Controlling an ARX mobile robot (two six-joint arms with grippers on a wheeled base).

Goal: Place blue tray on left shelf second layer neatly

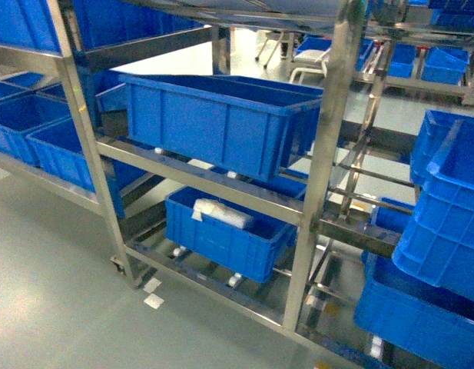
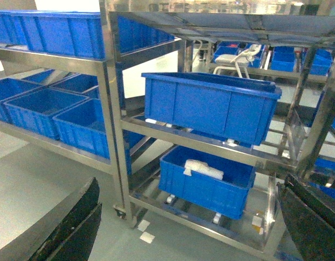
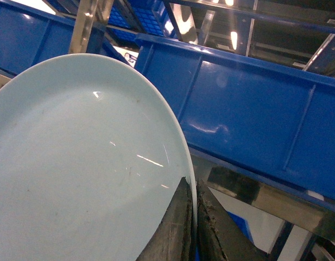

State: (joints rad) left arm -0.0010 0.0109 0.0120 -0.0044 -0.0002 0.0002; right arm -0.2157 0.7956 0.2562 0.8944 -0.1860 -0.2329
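Right jaws pinching white plate [image 3: 75,174], ribbed blue tray [image 1: 221,123] on left shelf [image 1: 321,192]

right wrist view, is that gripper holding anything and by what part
Yes: the right gripper is shut on a pale plate, pinching it by its rim. The left gripper is open and holds nothing.

Blue tray [image 1: 221,123], silvery left shelf [image 1: 317,154]

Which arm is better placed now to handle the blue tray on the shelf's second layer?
Left. The left claw is open, empty and faces the blue tray on the left shelf. The right claw is shut on a white plate, so it is not free.
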